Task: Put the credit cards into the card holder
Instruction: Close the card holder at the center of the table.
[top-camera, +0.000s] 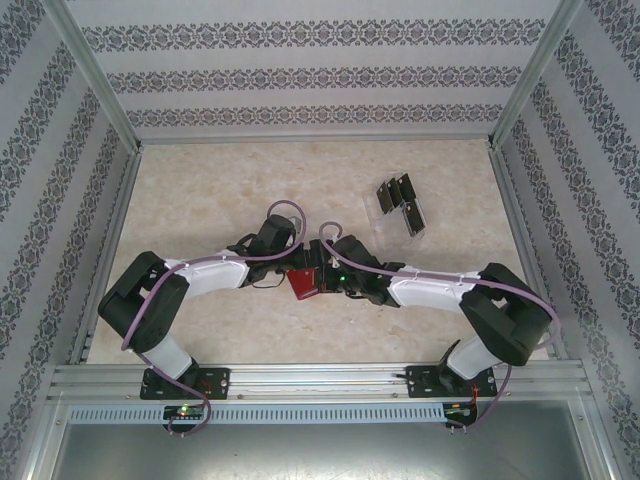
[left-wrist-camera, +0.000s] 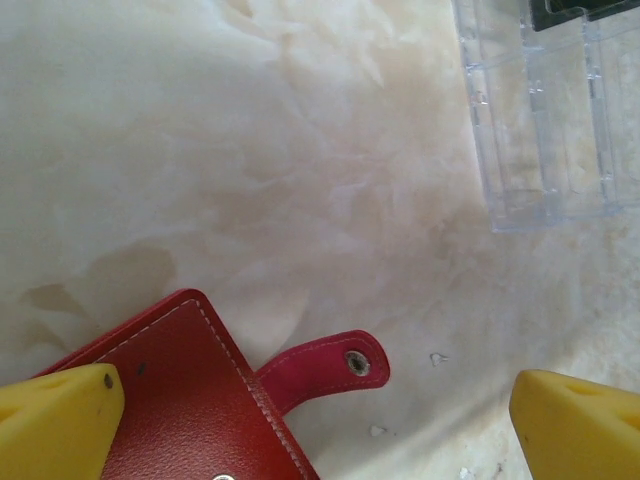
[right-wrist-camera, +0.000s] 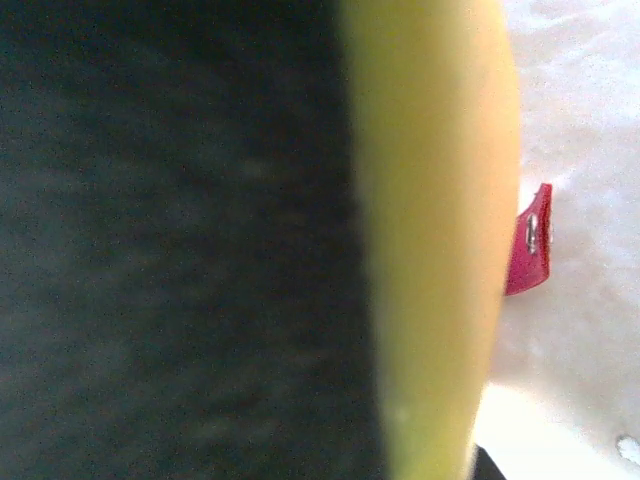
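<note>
The dark-red card holder (top-camera: 303, 285) lies at the table's middle, between both grippers. In the left wrist view its stitched cover (left-wrist-camera: 180, 400) fills the lower left and its snap tab (left-wrist-camera: 330, 365) lies unfastened on the table. My left gripper (left-wrist-camera: 315, 430) is open, with one yellow fingertip (left-wrist-camera: 55, 420) over the cover and the other off to the right. Black credit cards (top-camera: 405, 195) stand in a clear rack. My right gripper (top-camera: 335, 280) sits right of the card holder. A blurred dark surface (right-wrist-camera: 170, 240) and a yellow finger (right-wrist-camera: 440, 240) block its wrist view. The tab's end (right-wrist-camera: 530, 250) peeks out.
The clear plastic tiered rack (left-wrist-camera: 550, 130) stands at the back right of the marble-look table (top-camera: 200, 200), a card edge (left-wrist-camera: 570, 10) showing in it. Aluminium frame rails (top-camera: 110, 250) and patterned walls close in the table.
</note>
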